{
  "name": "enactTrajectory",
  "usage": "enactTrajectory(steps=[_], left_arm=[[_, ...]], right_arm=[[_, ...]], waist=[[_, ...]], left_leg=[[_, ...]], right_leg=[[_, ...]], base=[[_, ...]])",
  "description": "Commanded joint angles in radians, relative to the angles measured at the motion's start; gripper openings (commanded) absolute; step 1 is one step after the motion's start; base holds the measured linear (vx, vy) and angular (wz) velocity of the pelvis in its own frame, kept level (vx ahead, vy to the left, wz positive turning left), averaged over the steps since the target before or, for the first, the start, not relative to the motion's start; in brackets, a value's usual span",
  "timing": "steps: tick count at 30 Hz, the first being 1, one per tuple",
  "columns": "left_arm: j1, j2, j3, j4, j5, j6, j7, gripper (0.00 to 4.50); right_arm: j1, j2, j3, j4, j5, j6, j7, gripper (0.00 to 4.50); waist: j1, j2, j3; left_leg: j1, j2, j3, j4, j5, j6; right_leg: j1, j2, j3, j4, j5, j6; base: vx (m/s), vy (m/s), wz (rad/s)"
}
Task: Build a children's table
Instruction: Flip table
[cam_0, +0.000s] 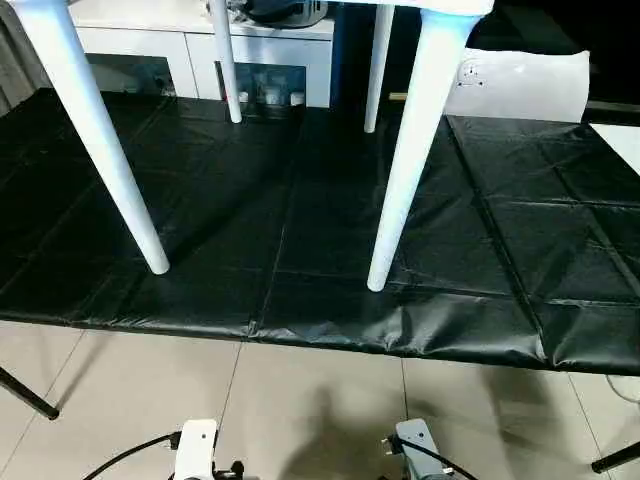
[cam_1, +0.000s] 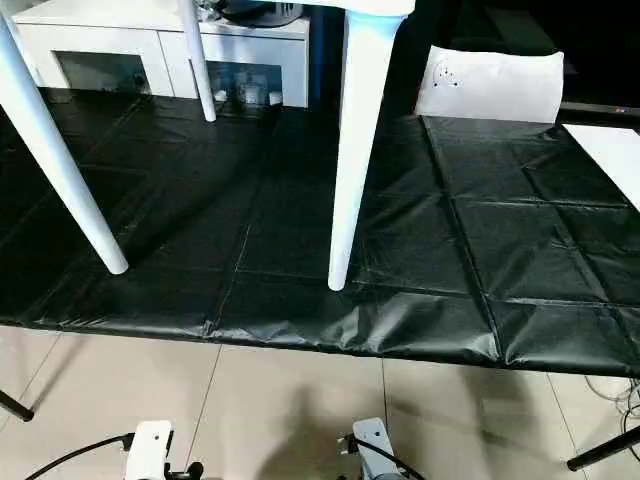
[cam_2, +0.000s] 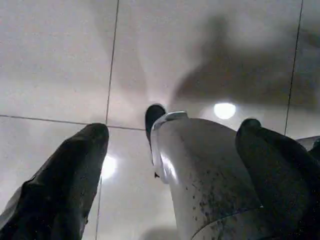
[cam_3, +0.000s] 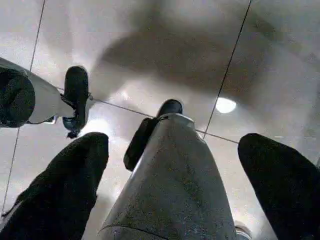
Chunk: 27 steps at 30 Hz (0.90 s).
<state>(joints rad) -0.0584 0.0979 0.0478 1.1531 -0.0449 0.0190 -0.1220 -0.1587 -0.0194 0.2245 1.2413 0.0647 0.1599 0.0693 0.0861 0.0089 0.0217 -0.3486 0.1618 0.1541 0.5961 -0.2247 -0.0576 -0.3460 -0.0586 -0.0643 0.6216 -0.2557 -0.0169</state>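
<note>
From my remote seat, the children's table (cam_0: 420, 150) stands upright on its four white tapered legs atop the black sheet (cam_0: 300, 230) that covers the work surface; I read the build as essentially finished, with all four legs seated and bearing on the sheet, two feet near the front edge and two farther back. The tabletop (cam_0: 450, 6) is visible as no more than a sliver along the upper frame, so I cannot check whether each leg sits fully home in its corner socket. What could remain, in my judgement, is a check of those joints. My left gripper (cam_2: 170, 165) and right gripper (cam_3: 175, 175) both hang low over the pale tiled floor (cam_0: 300, 400), well apart from the table, jaws spread wide and carrying nothing; between each pair of black fingers the wrist cameras look down past a silvery robot leg toward the tiles. The sheet is creased in a grid of fold lines and glossy, draped over a surface whose dark supports angle to the floor at either side. Behind the table, a flat white sheet with a small round mark (cam_0: 520, 85) leans upright at the far right, and a white cabinet (cam_0: 190, 45) with glass-fronted compartments lines the back of the room.
</note>
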Motion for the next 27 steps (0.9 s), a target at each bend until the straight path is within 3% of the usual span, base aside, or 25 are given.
enactTrajectory(steps=[1, 8, 15, 27], left_arm=[[0.014, -0.045, -0.014, 0.027, 0.002, 0.016, -0.006, 4.46], [0.014, -0.045, -0.014, 0.027, 0.002, 0.016, -0.006, 4.46], [0.014, -0.045, -0.014, 0.027, 0.002, 0.016, -0.006, 4.46], [0.014, -0.045, -0.014, 0.027, 0.002, 0.016, -0.006, 4.46]], right_arm=[[0.016, -0.004, -0.002, 0.031, -0.011, 0.012, -0.006, 4.5], [0.016, -0.004, -0.002, 0.031, -0.011, 0.012, -0.006, 4.5], [0.016, -0.004, -0.002, 0.031, -0.011, 0.012, -0.006, 4.5], [0.016, -0.004, -0.002, 0.031, -0.011, 0.012, -0.006, 4.5]], waist=[[-0.007, -0.004, -0.015], [-0.007, -0.004, -0.015], [-0.006, -0.005, -0.018], [-0.006, -0.005, -0.013]], left_leg=[[-0.001, 0.093, -0.029, -0.097, -0.236, 0.034], [-0.001, 0.093, -0.029, -0.099, -0.236, 0.033], [-0.003, 0.094, -0.025, -0.097, -0.18, 0.058], [-0.001, 0.096, -0.025, -0.102, -0.218, 0.042]], right_leg=[[0.012, -0.122, 0.071, -0.096, -0.163, -0.193], [0.013, -0.124, 0.072, -0.099, -0.172, -0.189], [0.017, -0.122, 0.069, -0.092, -0.08, -0.203], [0.014, -0.125, 0.072, -0.101, -0.151, -0.192]], base=[[0.0, 0.0, 0.0], [0.0, 0.0, 0.0], [0.0, 0.0, 0.0], [0.0, 0.0, 0.0]])
